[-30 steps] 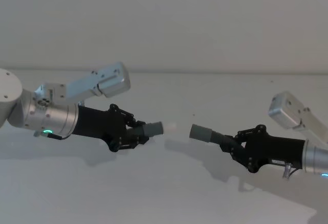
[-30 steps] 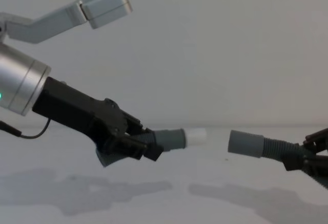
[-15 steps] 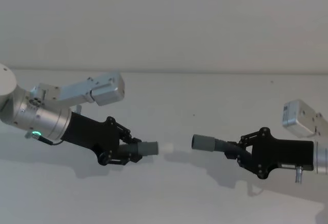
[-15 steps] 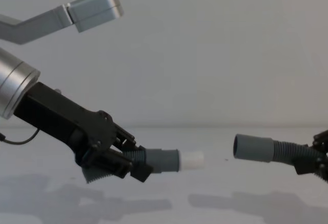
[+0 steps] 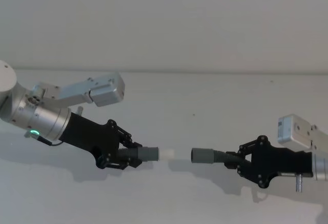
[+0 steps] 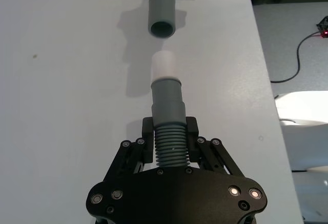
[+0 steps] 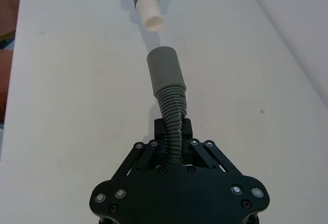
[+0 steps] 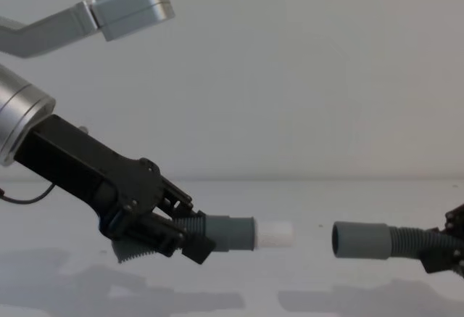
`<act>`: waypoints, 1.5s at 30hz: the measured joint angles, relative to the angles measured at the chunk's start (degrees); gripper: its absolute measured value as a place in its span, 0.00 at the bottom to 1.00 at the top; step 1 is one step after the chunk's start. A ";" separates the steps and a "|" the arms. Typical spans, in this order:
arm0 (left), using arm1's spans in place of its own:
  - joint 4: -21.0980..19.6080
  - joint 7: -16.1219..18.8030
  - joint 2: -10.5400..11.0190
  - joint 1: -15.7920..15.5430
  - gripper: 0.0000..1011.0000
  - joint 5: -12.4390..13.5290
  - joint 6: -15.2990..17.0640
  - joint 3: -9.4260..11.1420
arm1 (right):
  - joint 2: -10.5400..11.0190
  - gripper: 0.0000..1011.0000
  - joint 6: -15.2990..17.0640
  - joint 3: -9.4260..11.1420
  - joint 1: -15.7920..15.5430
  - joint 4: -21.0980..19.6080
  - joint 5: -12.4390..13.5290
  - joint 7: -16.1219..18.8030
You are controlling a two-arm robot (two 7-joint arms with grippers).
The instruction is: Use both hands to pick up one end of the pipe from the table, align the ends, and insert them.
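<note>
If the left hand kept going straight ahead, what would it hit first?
Likely the grey socket held by the right hand: the white tip of the hose in the left hand looks roughly lined up.

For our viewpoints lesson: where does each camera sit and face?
Head: high, looking down; the table, left gripper, right gripper show.
Chest: low, looking across; left gripper's white tip faces socket.
Left wrist: over own jaws, along left hose piece toward socket.
Right wrist: over own jaws, along right hose piece.
All show white tip and socket.
</note>
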 joint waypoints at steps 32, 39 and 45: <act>1.40 -2.53 -0.90 -2.24 0.34 -1.78 -0.35 2.25 | 0.56 0.14 -0.35 -1.76 0.82 -0.14 -0.49 -1.54; 1.94 -2.01 -1.24 -2.70 0.34 -1.86 -0.08 2.56 | 0.86 0.14 -0.27 -2.10 1.14 -0.30 -0.40 -1.55; 2.60 -1.74 -1.68 -3.18 0.34 -1.91 -0.04 2.95 | 1.06 0.14 -0.11 -2.35 1.36 -0.38 -0.28 -1.63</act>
